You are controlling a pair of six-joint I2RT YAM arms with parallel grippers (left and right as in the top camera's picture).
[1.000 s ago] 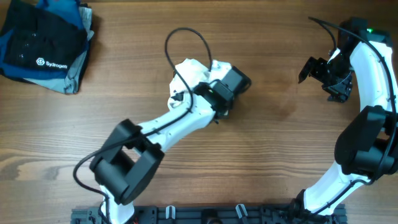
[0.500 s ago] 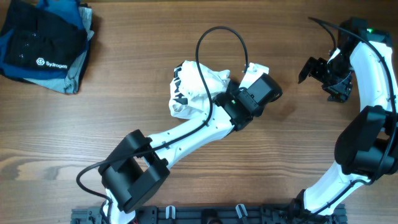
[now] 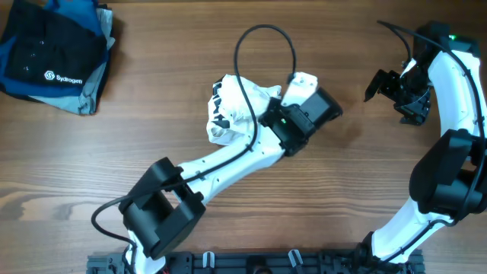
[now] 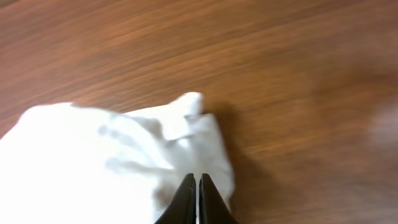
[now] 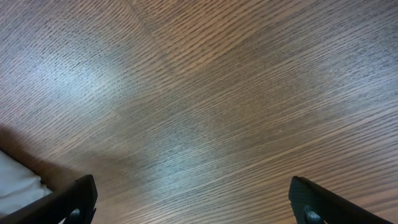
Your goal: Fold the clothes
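The clothes [image 3: 237, 109], a crumpled white garment with a black-and-white striped part [image 3: 218, 106], lie bunched at the table's centre. My left gripper [image 3: 299, 89] reaches over their right edge and is shut above the thin white cloth. In the left wrist view the dark fingers [image 4: 186, 199] are pressed together at the gripper's tip [image 4: 197, 178], over the garment's right corner [image 4: 186, 124]. My right gripper [image 3: 382, 85] hovers open at the far right, apart from the garment. Its wrist view shows wide-spread jaws [image 5: 191, 190] over bare wood, with a white cloth edge [image 5: 15, 175] at lower left.
A dark blue-black folded stack with a white logo [image 3: 53, 53] sits in the far-left corner. The left arm's black cable [image 3: 262, 32] loops above the garment. A black rack [image 3: 251, 262] runs along the table's front edge.
The left arm swung right across the garment to its right edge, uncovering the cloth, and its jaws have closed above it. The right arm has not moved.
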